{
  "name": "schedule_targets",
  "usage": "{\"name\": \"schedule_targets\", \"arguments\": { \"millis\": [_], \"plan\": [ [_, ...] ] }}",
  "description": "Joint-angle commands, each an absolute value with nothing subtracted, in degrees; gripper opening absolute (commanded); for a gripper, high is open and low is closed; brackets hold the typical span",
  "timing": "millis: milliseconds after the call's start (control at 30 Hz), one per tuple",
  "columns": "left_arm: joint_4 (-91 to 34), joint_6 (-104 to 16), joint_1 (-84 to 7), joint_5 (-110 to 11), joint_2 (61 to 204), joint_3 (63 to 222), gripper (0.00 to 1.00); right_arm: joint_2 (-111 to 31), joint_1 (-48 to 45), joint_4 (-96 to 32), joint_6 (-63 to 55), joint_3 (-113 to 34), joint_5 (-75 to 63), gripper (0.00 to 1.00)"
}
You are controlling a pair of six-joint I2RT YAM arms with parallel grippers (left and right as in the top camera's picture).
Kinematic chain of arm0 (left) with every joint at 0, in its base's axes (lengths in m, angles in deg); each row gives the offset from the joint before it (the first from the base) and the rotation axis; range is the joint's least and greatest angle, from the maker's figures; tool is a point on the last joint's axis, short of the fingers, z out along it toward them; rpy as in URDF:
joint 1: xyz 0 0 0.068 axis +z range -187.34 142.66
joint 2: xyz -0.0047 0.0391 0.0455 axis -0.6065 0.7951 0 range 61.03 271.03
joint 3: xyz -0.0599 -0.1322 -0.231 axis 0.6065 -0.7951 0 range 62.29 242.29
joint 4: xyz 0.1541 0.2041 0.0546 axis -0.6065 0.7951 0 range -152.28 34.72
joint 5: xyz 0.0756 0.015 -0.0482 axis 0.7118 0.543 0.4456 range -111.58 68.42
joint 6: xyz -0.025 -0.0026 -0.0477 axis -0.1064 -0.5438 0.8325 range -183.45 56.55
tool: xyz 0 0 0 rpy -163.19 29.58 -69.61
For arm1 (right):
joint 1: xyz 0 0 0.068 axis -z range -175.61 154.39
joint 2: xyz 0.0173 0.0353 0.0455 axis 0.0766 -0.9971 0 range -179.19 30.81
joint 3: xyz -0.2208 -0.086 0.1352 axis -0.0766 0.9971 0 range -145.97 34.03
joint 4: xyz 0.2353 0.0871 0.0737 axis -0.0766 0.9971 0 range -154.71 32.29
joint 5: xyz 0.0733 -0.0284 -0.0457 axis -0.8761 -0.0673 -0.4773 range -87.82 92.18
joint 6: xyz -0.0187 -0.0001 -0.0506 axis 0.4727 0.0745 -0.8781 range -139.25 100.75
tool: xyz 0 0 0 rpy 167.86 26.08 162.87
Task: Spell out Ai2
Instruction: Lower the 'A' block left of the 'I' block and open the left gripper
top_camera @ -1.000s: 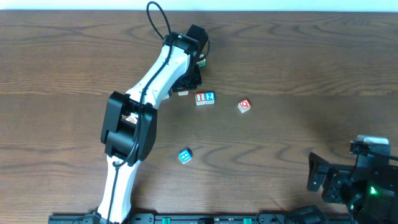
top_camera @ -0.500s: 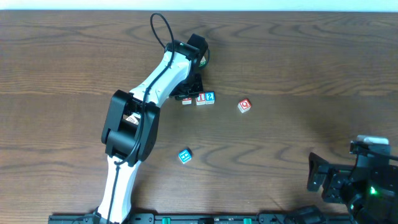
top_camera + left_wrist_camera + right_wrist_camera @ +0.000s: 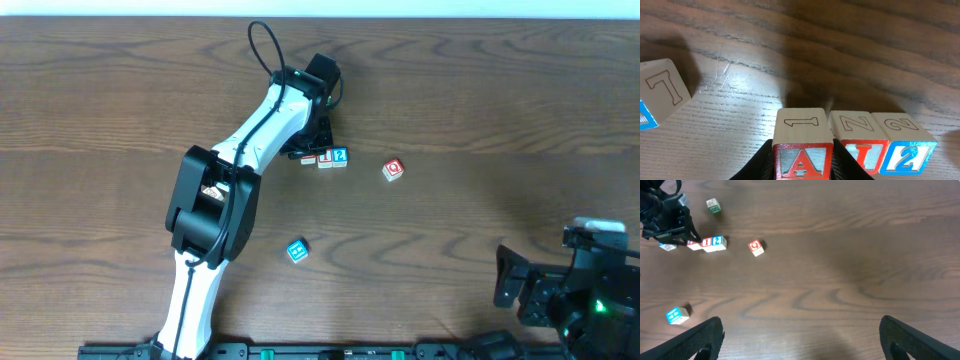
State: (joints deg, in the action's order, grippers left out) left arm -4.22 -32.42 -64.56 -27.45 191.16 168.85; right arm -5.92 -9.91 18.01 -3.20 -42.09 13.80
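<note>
My left gripper is shut on the red "A" cube, holding it right beside the red "I" cube, which touches the blue "2" cube. In the overhead view the left gripper sits just left of the "I" cube and "2" cube; the "A" cube is mostly hidden under it. In the right wrist view the row shows at the upper left with the "2" cube. My right gripper is open and empty near the table's front right.
A red "Q" cube lies right of the row. A blue cube lies near the front. A green-marked cube sits behind the row. Another cube with a blue face lies left of the left gripper.
My left gripper has moved right with the "A" cube, bringing it next to the "I" cube. The right arm has not moved.
</note>
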Motion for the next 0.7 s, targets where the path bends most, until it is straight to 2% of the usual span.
{"name": "schedule_targets", "arguments": {
  "millis": [0, 267, 333, 500, 667],
  "plan": [
    [-4.1, -33.7, -64.5, -25.2, 191.9, 168.4, 0.06, -5.8, -9.5, 18.1, -3.7, -42.1, 14.4, 0.99],
    [-3.8, -33.9, -64.6, -25.2, 191.9, 168.4, 0.07, -5.8, -9.5, 18.1, -3.7, -42.1, 14.4, 0.99],
    [-3.3, -33.9, -64.6, -25.2, 191.9, 168.4, 0.2, -5.8, -9.5, 18.1, -3.7, -42.1, 14.4, 0.99],
    [-2.5, -33.9, -64.6, -25.2, 191.9, 168.4, 0.28, -5.8, -9.5, 18.1, -3.7, -42.1, 14.4, 0.99],
    [-1.9, -33.9, -64.6, -25.7, 191.9, 168.4, 0.4, -5.8, -9.5, 18.1, -3.7, -42.1, 14.4, 0.99]
  ]
}}
